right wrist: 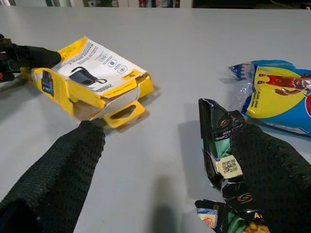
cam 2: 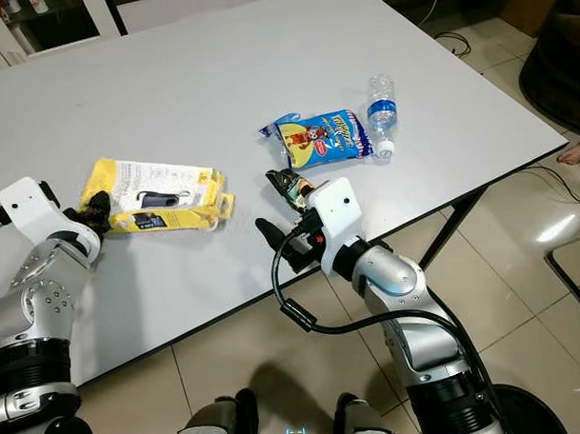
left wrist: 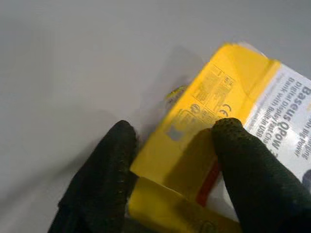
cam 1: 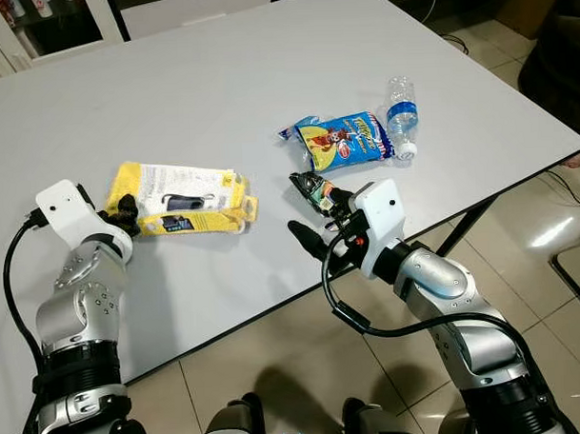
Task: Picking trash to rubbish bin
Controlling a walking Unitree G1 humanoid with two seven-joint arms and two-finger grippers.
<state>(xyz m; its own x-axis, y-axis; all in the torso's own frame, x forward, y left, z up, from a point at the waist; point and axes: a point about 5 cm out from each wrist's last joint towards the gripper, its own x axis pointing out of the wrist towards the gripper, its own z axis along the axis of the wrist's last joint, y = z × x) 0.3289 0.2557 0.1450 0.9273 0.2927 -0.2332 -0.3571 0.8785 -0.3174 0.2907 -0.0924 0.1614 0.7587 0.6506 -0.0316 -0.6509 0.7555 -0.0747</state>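
On the left, the left end effector (cam 1: 126, 215) has its two black fingers spread around the near end of the yellow box (cam 1: 180, 198), which lies flat on the grey table (cam 1: 218, 77); the fingers (left wrist: 104, 179) touch its edges but have not yet pinched. To do this well, I'd say it should close squarely on the cardboard (it looks torn and flimsy) before lifting. Further right, the right end effector (cam 1: 314, 216) is spread wide, one finger resting against the dark crumpled wrapper (right wrist: 221, 155) near the table's front edge. Beyond lie the blue snack bag (cam 1: 345, 141) and the plastic bottle (cam 1: 402, 116). That makes four pieces of trash: one of each.
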